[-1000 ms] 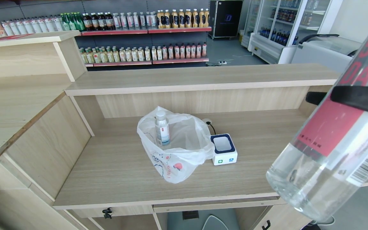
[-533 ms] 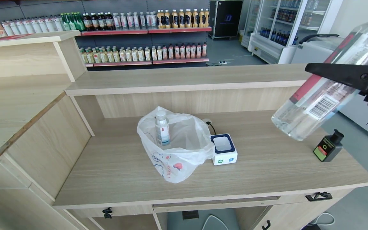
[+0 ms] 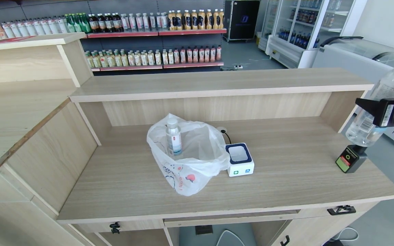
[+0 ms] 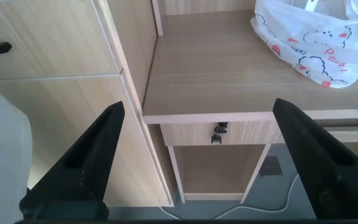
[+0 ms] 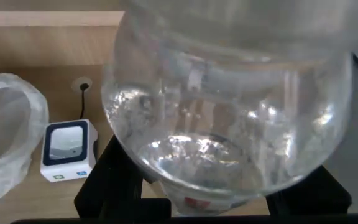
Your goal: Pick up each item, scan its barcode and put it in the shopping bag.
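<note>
Item 1. A clear bottle (image 3: 392,85) is being held at the right edge of the head view, above the table's (image 3: 286,184) right end, tilted with its cap towards the upper right. It is being clamped about its middle by the right pincer (image 3: 371,109). In the right wrist view the bottle's rounded shoulder (image 5: 229,124) is being seen close up, with a black finger (image 5: 117,180) showing at each side of it.

Item 2. A white shopping bag (image 3: 190,160) is lying open at the centre of the frame, on the table. A small bottle (image 3: 173,138) is standing upright inside it.

Item 3. A white scanner (image 3: 239,159) with a dark-framed window is sitting just beside the bag, on its right, touching the plastic.

Item 4. A dark object with a green and red label (image 3: 351,159), seemingly a pump bottle, is standing at the table's right end, directly below the held bottle.

Item 5. The left pincer (image 4: 197,162) is hanging with its jaws spread wide and nothing between them, in front of the table's near edge. The bag (image 4: 316,43) is being seen beyond it.
</note>
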Controlling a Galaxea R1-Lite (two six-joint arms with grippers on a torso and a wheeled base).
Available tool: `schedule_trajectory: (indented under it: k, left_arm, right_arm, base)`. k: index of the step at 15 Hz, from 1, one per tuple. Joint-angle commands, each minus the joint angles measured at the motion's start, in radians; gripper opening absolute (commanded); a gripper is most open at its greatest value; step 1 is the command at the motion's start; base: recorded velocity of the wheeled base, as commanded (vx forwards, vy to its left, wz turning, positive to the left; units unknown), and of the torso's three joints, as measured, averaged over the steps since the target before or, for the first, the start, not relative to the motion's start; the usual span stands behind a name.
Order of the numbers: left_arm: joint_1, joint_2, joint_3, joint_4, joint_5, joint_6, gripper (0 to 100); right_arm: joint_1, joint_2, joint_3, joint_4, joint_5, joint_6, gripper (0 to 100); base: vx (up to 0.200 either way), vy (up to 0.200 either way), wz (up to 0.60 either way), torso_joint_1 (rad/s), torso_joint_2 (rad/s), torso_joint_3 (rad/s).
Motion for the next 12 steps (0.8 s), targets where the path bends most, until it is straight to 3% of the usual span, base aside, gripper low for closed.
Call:
schedule_trajectory:
  k: [1,6,12]
  left_arm:
    - [0.0,0.0,0.0,0.0,0.0,0.0,100]
    - [0.0,0.0,0.0,0.0,0.0,0.0,100]
    - [0.0,0.0,0.0,0.0,0.0,0.0,100]
  right_arm:
    - [-0.033,0.076,0.017,-0.026,-0.052,-0.065,0]
    - [-0.042,0.109,0.02,-0.052,-0.052,-0.162,0]
    - [-0.043,0.146,0.025,-0.09,-0.052,-0.202,0]
  base:
    - [0.0,0.0,0.0,0.0,0.0,0.0]
    - [0.0,0.0,0.0,0.0,0.0,0.0]
    - [0.0,0.0,0.6,0.001,0.0,0.0]
